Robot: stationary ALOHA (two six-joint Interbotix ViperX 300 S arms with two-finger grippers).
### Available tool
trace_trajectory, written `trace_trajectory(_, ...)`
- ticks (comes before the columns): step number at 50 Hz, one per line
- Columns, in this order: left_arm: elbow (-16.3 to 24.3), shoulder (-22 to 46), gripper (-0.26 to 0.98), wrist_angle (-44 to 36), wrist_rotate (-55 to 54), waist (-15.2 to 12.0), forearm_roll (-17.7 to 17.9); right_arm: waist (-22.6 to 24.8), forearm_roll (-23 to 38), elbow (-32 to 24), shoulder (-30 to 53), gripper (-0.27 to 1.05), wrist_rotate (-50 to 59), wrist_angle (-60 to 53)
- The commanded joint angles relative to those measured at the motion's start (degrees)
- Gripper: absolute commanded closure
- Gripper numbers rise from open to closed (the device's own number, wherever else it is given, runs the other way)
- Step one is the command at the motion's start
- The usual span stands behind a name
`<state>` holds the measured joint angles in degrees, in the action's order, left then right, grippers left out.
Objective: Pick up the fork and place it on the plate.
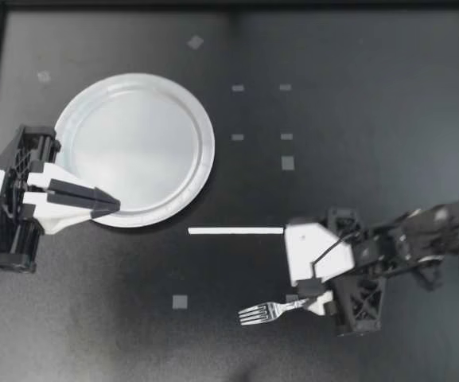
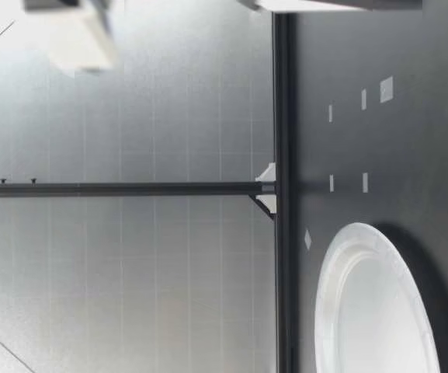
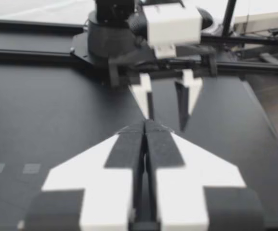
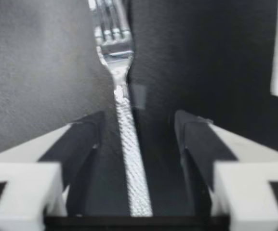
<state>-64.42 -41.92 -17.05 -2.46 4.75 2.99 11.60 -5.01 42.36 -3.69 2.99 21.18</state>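
Since the fork [image 1: 265, 311] lies flat on the desk [image 1: 356, 119] in the lower middle of the top view, its prongs point left and its handle runs right, straight under the right jaws. Those jaws are open, one on each side of the handle, not touching it. Only the right wrist view shows these gaps; from above, the arm hides them. I think the jaws need to go down to the fork, then squeeze. The plate [image 1: 138, 143] sits in the upper left, well apart from the fork. The left jaws are shut and empty, with their tip over the plate's lower left edge.
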Motion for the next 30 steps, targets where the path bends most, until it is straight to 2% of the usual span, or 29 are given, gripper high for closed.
trace_trajectory(1, 0.1, -0.8, 0.59, -0.8, 0.0, 0.1, 0.2, 1.2, -0.4, -3.0, 3.5, 0.23, 1.3, -0.3)
trace_trajectory(30, -1.2, -0.9, 0.59, -0.8, -0.1, 0.1, 0.3, 2.7, -0.3, -3.9, 9.6, 0.23, 5.4, -3.2)
